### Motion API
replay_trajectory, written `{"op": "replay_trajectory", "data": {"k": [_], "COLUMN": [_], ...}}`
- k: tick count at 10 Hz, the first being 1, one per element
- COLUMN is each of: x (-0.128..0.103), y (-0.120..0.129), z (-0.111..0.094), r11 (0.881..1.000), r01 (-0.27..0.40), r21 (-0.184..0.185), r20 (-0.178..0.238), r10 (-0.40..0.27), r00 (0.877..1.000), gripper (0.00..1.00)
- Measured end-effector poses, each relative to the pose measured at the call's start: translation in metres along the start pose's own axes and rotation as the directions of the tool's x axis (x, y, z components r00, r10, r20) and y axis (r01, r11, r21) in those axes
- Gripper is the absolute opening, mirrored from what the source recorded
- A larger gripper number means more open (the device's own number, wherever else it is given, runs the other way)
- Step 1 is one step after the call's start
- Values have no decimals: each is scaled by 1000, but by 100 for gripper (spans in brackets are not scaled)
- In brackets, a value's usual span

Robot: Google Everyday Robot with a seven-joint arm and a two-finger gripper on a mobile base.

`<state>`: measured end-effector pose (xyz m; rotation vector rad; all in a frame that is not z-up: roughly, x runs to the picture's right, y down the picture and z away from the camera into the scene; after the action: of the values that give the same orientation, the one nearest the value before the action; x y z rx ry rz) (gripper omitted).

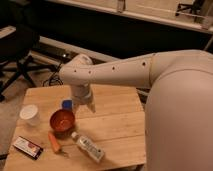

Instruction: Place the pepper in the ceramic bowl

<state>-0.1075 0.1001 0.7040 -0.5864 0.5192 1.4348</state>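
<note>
The pepper, slim and orange-red, lies on the wooden table near the front left, just in front of the ceramic bowl. The ceramic bowl, glossy red-orange with a darker inside, stands upright left of the table's middle. My gripper hangs from the white arm above the table, just right of and behind the bowl, well apart from the pepper.
A white cup stands at the left. A clear plastic bottle lies right of the pepper. A flat dark packet lies at the front left corner. A small blue object sits behind the bowl. Office chairs stand in the background.
</note>
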Motion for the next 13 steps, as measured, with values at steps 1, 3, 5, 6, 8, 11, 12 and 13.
{"op": "replay_trajectory", "data": {"k": [1, 3, 5, 6, 8, 11, 12, 13], "x": [0, 0, 3, 9, 26, 55, 64, 76], "y": [0, 0, 5, 18, 47, 80, 89, 99], "z": [0, 0, 2, 5, 15, 29, 34, 43], "r11": [1000, 1000, 1000, 999, 992, 973, 963, 949], "r01": [0, 0, 18, 45, 114, 220, 265, 314], "r21": [0, 0, -9, -22, -49, -70, -57, -40], "r20": [0, 0, 0, 0, -4, -23, -24, -37], "r10": [0, 0, -18, -45, -114, -222, -266, -315], "r00": [1000, 1000, 1000, 999, 993, 975, 964, 948], "gripper": [65, 65, 65, 65, 65, 65, 65, 65]}}
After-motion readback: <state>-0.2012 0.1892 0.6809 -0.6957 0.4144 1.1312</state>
